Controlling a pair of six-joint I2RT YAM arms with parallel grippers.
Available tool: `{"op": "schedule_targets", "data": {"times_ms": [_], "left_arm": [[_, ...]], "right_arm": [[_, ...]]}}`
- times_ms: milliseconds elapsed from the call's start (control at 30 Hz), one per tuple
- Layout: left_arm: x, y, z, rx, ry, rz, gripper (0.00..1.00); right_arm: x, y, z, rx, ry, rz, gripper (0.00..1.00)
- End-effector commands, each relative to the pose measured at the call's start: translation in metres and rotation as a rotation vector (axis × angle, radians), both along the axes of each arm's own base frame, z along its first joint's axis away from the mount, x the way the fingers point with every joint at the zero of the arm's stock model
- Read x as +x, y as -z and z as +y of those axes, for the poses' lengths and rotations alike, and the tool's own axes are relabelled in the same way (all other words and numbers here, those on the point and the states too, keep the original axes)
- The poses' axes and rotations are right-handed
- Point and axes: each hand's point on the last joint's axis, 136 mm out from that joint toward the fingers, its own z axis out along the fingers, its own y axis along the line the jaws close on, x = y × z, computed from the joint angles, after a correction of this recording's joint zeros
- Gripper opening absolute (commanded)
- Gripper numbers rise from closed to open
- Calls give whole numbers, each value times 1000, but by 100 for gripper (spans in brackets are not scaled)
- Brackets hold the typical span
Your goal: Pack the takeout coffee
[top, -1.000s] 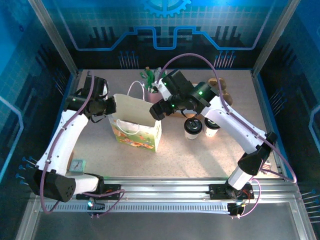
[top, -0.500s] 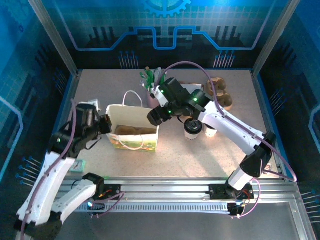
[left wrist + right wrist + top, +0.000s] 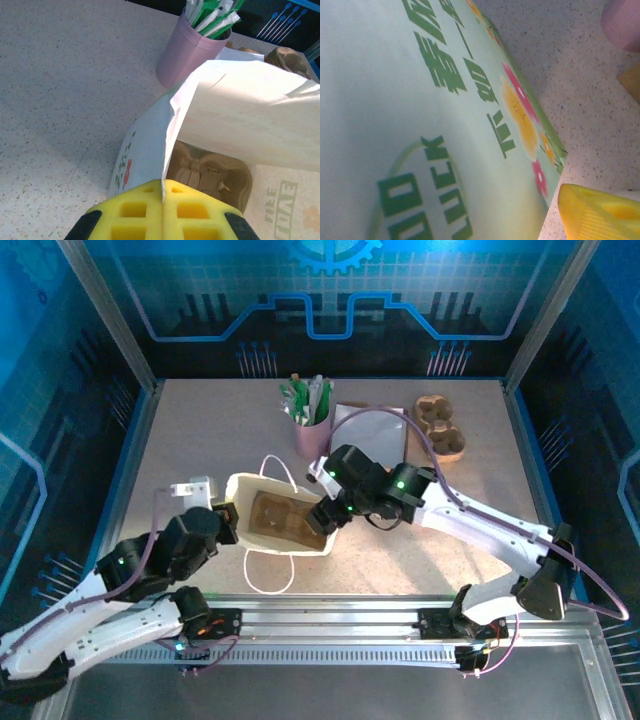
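Takeout coffee — where it sits I cannot tell; a brown moulded pulp tray (image 3: 210, 175) lies inside the white printed paper bag (image 3: 240, 115). Left gripper (image 3: 163, 186) clamps the thin creased rim; right gripper (image 3: 323, 517) sits beside the smooth flowered face, open, its exact spread unclear. Opposed pulling could tear that paper — or collapse the mouth.

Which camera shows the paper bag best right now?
Top external: whole paper bag, mouth open, brown tray inside. Left wrist sees the rim pinched in the left gripper and part of the tray; right wrist, its printed side close up.
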Motion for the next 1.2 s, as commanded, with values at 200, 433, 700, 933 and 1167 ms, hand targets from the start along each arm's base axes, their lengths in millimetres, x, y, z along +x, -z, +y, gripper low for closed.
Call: {"op": "schedule_targets", "data": {"times_ms": [200, 433, 700, 933, 1167], "left_arm": [[-5, 12, 6, 111, -129, -78, 0], [-11, 17, 2, -19, -55, -97, 25], [-14, 19, -12, 3, 14, -66, 41], [-15, 9, -8, 19, 42, -95, 53], [-16, 13, -13, 33, 64, -84, 56]], "right_arm": [[-28, -1, -17, 36, 0, -99, 77], [-42, 28, -24, -12, -20, -99, 76], [-42, 42, -31, -67, -6, -129, 75], [-39, 48, -35, -89, 11, -153, 74], [-34, 44, -36, -100, 9, -186, 74]]}}
